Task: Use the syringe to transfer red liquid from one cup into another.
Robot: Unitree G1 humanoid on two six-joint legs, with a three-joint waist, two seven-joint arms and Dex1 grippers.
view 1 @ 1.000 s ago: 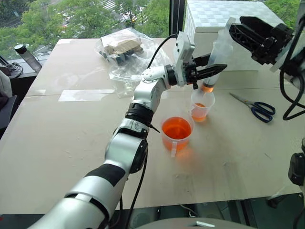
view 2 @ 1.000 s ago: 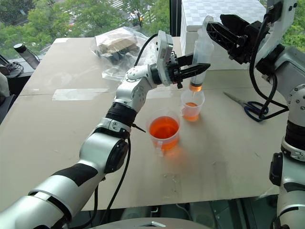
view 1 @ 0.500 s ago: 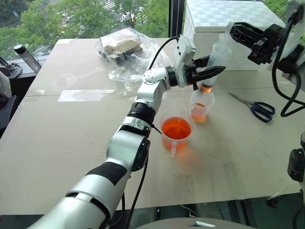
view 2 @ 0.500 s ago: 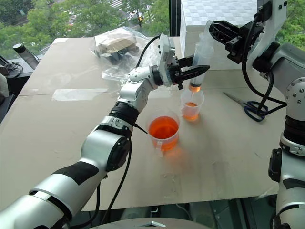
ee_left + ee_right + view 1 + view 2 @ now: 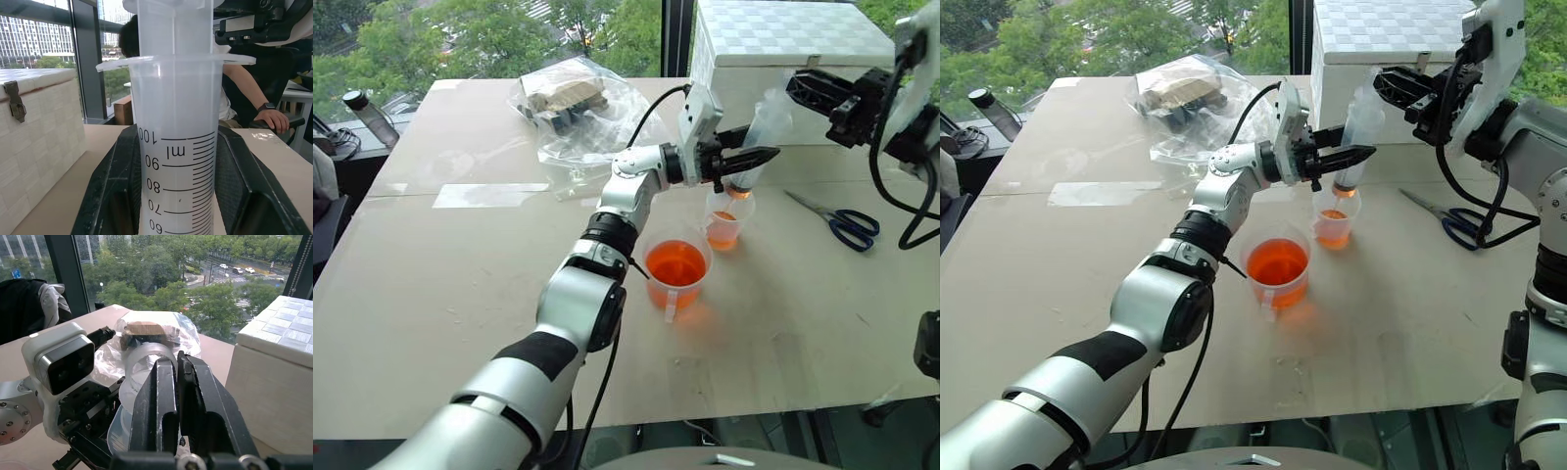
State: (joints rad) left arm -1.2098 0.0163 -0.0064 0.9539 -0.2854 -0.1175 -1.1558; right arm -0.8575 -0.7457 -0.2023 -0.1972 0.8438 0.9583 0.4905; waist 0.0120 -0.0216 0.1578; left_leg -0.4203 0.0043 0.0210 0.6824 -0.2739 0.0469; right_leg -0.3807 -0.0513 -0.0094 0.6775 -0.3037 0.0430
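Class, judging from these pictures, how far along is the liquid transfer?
Done: the smaller cup already holds some red liquid. In hand: the left gripper grips the syringe above it, while the shut right gripper sits at the plunger end. Left: the wide cup looks far from empty.

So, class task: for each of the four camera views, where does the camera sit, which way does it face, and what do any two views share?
Left eye view: on the head, looking down over the table; left gripper clamps the syringe over the smaller cup.
Right eye view: same head, same scene; right gripper at the plunger top.
Left wrist view: along its fingers at the syringe barrel, facing a seated person.
Right wrist view: over its shut fingers toward the window.
Shared: all show the syringe.
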